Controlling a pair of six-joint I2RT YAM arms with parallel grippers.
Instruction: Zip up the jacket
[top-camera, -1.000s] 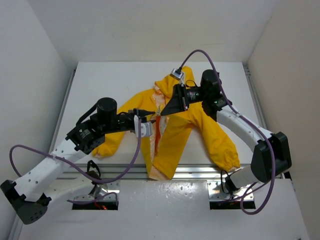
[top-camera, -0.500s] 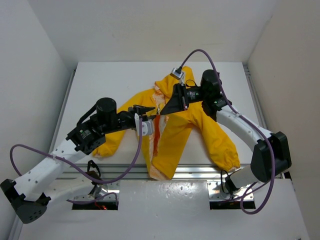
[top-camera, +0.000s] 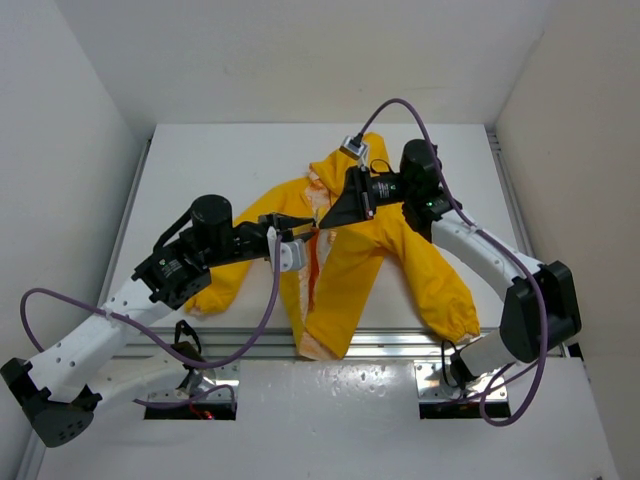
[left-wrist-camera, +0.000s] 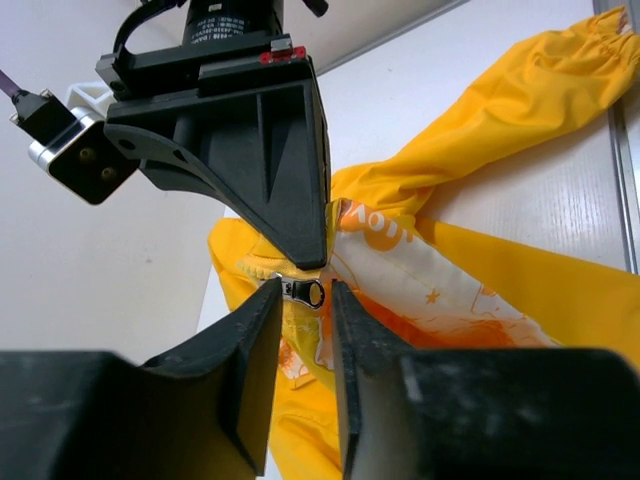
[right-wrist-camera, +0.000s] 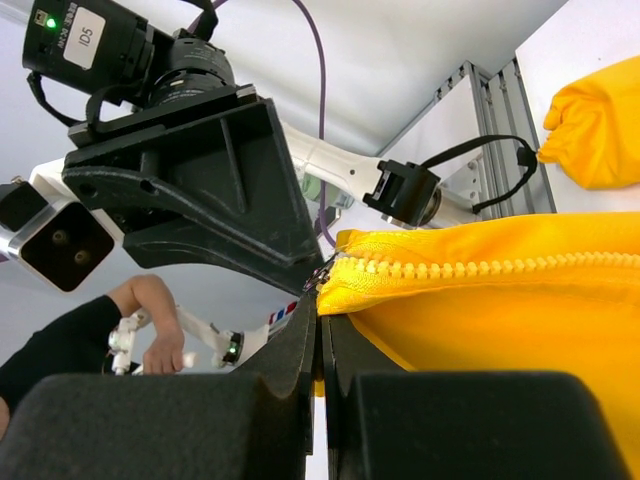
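Note:
The yellow jacket (top-camera: 352, 270) lies spread on the white table, front partly open and showing orange-and-white lining (left-wrist-camera: 440, 290). My right gripper (top-camera: 327, 222) is shut on the jacket's yellow edge (right-wrist-camera: 345, 300) beside the zipper teeth (right-wrist-camera: 450, 265) and holds it lifted. My left gripper (top-camera: 300, 228) faces it from the left, jaws open. In the left wrist view the metal zipper pull (left-wrist-camera: 305, 292) sits between the open fingertips (left-wrist-camera: 268, 300), just under the right gripper's black finger (left-wrist-camera: 270, 170). The slider itself is mostly hidden.
One sleeve with a gathered cuff (top-camera: 460, 322) lies to the right near the metal rail (top-camera: 400, 340) at the table's front edge. The other sleeve (top-camera: 225, 285) lies under my left arm. White walls enclose the table on three sides.
My left gripper has risen slightly, and its jaws are closer together than a second ago. The right gripper and the jacket have stayed in place.

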